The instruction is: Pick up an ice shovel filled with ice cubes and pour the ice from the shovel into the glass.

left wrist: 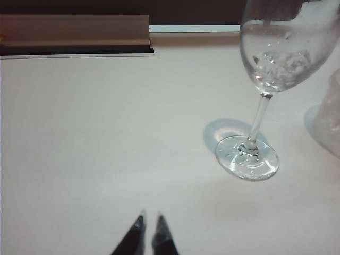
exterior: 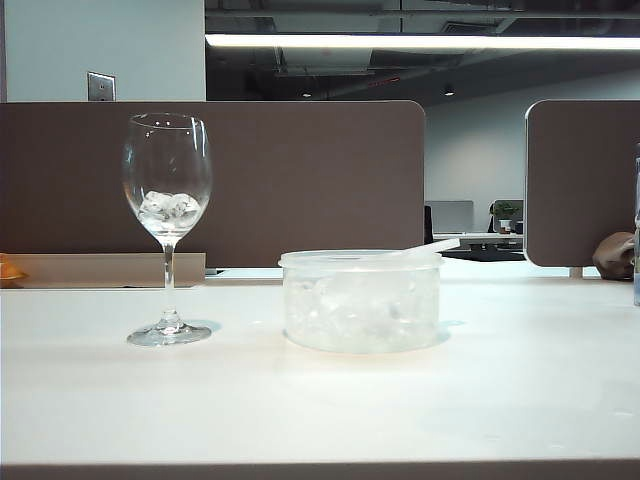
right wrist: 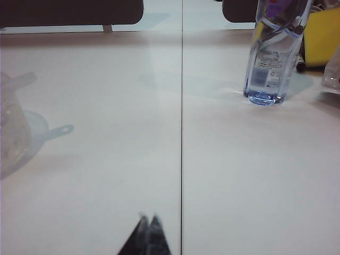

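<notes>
I see the wine glass w/ ice cubes at left, tub mid-frame, ice shovel resting in it. Left gripper jaws nearly together, empty; right gripper jaws together, empty.

White table — glass, tub, bottle

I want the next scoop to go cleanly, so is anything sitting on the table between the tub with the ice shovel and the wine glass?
Nothing visible. Bare table separates the plastic tub, with the ice shovel resting on its rim, from the wine glass. The left gripper and right gripper, both shut, hang clear.
</notes>
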You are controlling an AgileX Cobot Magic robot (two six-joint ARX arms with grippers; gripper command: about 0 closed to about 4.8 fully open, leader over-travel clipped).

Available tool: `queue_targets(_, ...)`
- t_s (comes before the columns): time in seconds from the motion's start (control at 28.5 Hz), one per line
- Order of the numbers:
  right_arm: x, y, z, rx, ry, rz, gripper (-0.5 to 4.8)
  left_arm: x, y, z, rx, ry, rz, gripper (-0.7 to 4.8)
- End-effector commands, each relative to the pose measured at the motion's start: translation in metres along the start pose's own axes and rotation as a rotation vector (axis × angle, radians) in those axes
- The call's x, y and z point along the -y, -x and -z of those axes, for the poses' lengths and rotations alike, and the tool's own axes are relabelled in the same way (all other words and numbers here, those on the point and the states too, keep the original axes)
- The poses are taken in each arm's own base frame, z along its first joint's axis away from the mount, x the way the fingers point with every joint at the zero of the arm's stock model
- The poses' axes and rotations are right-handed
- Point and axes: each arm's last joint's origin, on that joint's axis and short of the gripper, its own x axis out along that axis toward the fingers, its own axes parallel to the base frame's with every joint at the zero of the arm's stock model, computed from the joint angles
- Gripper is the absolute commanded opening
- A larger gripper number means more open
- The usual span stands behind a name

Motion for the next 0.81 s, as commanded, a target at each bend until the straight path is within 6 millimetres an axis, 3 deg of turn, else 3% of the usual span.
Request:
queue_targets(0.04,0.0,-0.001,0.001,0.003,0.003,-0.002,0.0,0.0,0.0,0.0,-0.003,-0.004,0.001,0.29)
queue_targets(0.81,0.0,-0.001,0.001,0.003,0.003,-0.003,0.0,-0.013,0.002,0.0,-0.002,0.021,-0.132,0.29)
